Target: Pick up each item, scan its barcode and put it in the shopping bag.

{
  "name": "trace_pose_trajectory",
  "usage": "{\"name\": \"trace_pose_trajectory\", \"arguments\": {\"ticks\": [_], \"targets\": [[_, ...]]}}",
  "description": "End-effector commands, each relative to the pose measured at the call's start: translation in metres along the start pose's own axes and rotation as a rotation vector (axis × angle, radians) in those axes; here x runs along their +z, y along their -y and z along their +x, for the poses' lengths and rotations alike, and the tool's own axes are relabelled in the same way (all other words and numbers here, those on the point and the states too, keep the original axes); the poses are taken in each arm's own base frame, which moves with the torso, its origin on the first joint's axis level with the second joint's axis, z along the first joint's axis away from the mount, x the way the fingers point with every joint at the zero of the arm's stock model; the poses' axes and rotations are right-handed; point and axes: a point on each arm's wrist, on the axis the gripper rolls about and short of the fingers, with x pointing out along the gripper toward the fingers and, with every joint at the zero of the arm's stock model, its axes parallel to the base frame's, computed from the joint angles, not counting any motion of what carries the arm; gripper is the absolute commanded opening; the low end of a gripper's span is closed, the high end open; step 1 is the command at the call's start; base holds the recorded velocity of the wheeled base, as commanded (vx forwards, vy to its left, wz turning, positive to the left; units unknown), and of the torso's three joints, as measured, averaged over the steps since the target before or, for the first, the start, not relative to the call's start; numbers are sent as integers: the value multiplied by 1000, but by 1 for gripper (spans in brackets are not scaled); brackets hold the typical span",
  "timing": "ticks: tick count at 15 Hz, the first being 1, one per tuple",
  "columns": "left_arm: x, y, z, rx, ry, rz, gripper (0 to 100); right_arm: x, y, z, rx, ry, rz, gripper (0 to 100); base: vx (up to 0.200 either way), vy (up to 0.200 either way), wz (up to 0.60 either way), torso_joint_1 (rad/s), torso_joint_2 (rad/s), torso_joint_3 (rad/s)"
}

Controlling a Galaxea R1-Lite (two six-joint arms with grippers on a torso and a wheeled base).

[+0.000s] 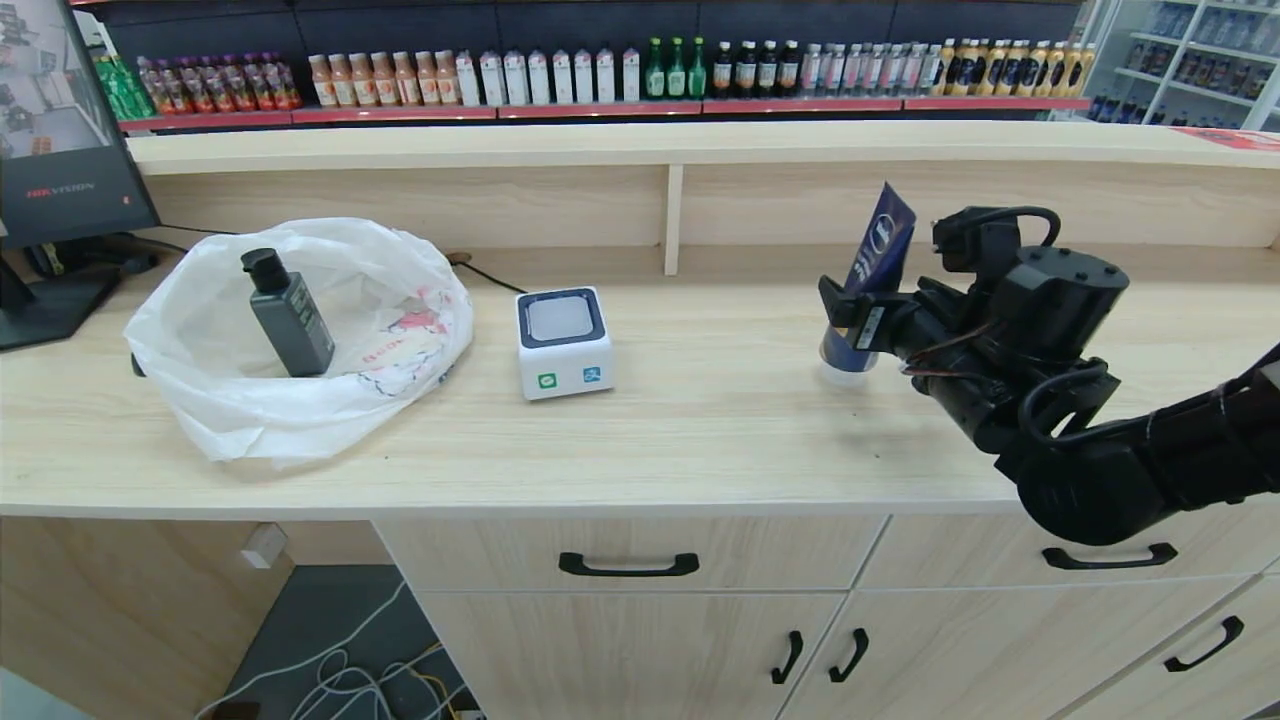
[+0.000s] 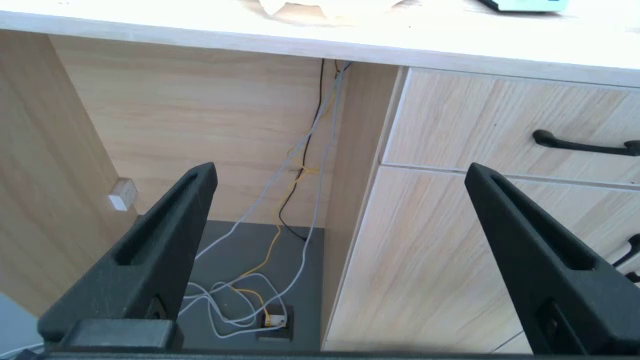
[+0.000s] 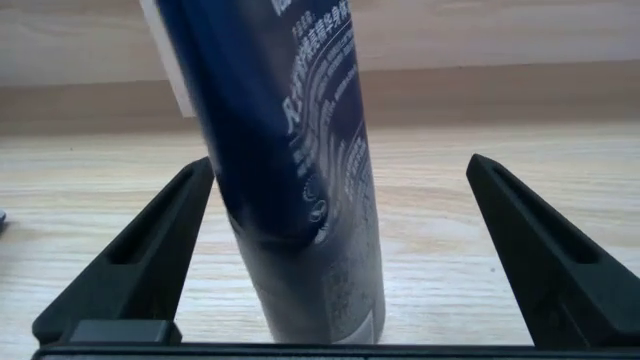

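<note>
A dark blue tube (image 3: 300,180) with white print stands slightly tilted on the pale wooden surface (image 3: 430,240), inside the pincer (image 3: 340,168). The pincer's black fingers (image 3: 140,260) are spread wide. The tube is close to one finger and well apart from the other.

Navy tube (image 1: 885,235); dark-grey bottle (image 1: 292,320)

The blue tube (image 3: 300,150) runs off the right wrist view's top edge, its print blurred. In the head view, the right claw (image 1: 850,312) covers part of its lower body. The left wrist view's top edge cuts the shopping bag (image 2: 320,8) and scanner (image 2: 525,5) to slivers.
</note>
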Motion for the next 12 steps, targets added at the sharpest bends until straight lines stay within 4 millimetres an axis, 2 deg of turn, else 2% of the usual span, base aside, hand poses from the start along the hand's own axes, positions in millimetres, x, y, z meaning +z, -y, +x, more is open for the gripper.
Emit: {"name": "trace_pose_trajectory", "arguments": {"ticks": [1, 5, 12], "targets": [[0, 0, 0, 1, 0, 0, 100, -10, 2, 4, -10, -21, 1, 100, 0, 0, 0, 0, 0, 0], [0, 0, 0, 1, 0, 0, 100, -18, 1, 7, -9, -21, 12, 100, 0, 0, 0, 0, 0, 0], [0, 0, 0, 1, 0, 0, 100, -18, 3, 8, -16, -10, 20, 100, 0, 0, 0, 0, 0, 0]]}}
